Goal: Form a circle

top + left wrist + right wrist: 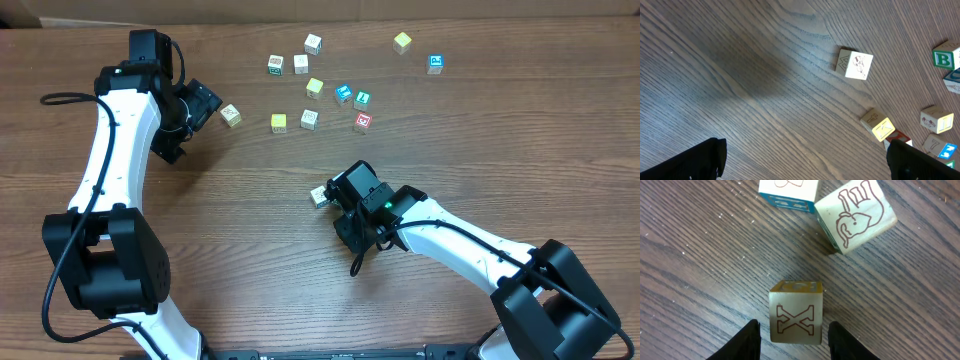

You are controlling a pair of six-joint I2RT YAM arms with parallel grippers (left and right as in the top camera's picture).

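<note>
Right wrist shows the X-printed cube (796, 312) at 12 o'clock between the parted fingers of the right gripper (794, 330), gaps either side; left gripper (802, 145) gapes wide.

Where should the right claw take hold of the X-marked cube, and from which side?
Grip the X cube by the two flat side faces flanking its X face, approaching from that X-face side, where the right claw straddles it. It sits square on the table, apart from the elephant cube, so both faces are free.
</note>
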